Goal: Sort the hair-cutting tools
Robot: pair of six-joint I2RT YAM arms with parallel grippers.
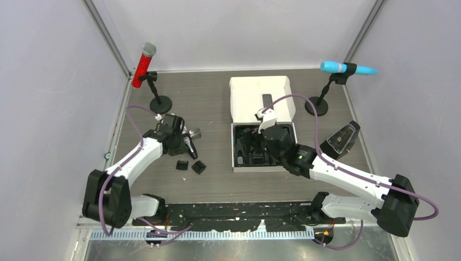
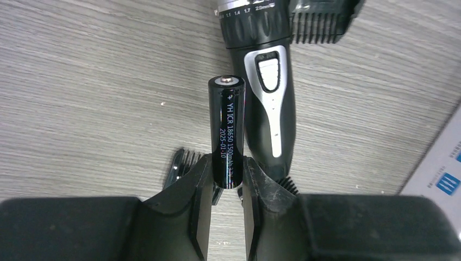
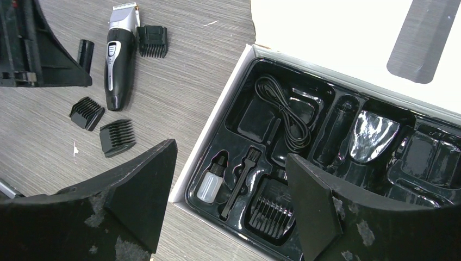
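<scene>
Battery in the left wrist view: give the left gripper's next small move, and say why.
Probably firm up the grip on the battery and lift it straight up a little more. The fingers of the left gripper flank its lower end, seemingly touching both sides, and the clipper lies close below, so a downward move would likely knock it.

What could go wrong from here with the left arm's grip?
The left gripper pinches the battery only at one end, so it may pivot or slip when moved. The battery is held up above the clipper's level, so a downward move could knock it. A comb attachment lies partly hidden under the fingers and might get dragged along.
</scene>
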